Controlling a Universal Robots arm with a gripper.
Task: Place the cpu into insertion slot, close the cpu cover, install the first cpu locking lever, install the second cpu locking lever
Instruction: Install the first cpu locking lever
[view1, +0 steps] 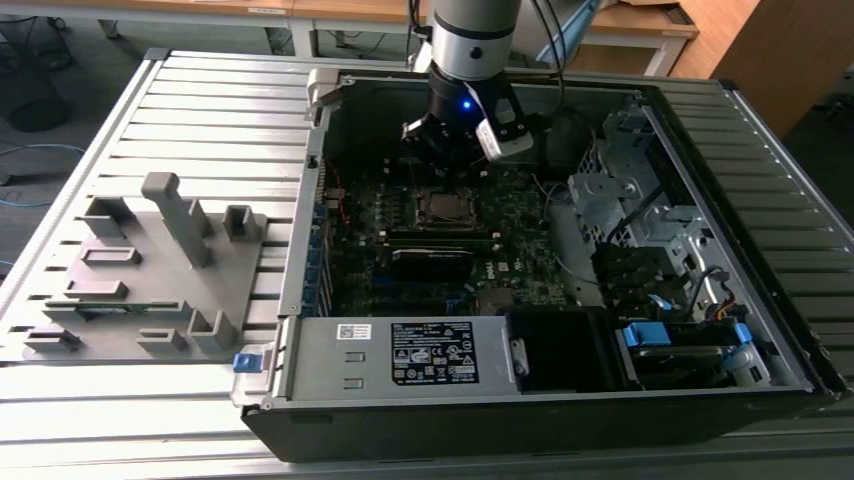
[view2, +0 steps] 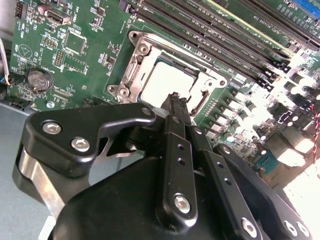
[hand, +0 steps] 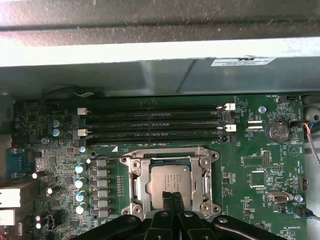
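The cpu (hand: 170, 181) lies flat in the insertion slot (hand: 134, 186) on the green motherboard, its grey metal top showing through the square cut-out of the cpu cover (hand: 172, 154), which lies down over it. My gripper (hand: 172, 196) hangs just above the cpu's near edge with both black fingers pressed together and nothing between them. In the second wrist view the gripper's tips (view2: 175, 97) sit over the edge of the cpu (view2: 165, 80), framed by the cpu cover (view2: 131, 67). In the exterior view the gripper (view1: 446, 176) stands straight above the cpu (view1: 445, 207) inside the open case.
Long memory slots (hand: 155, 125) run beside the socket. A power supply box (view1: 427, 355) with a black label sits at the case's front, a drive cage (view1: 641, 210) on the exterior view's right. A grey fixture plate (view1: 147, 270) lies on the slatted table.
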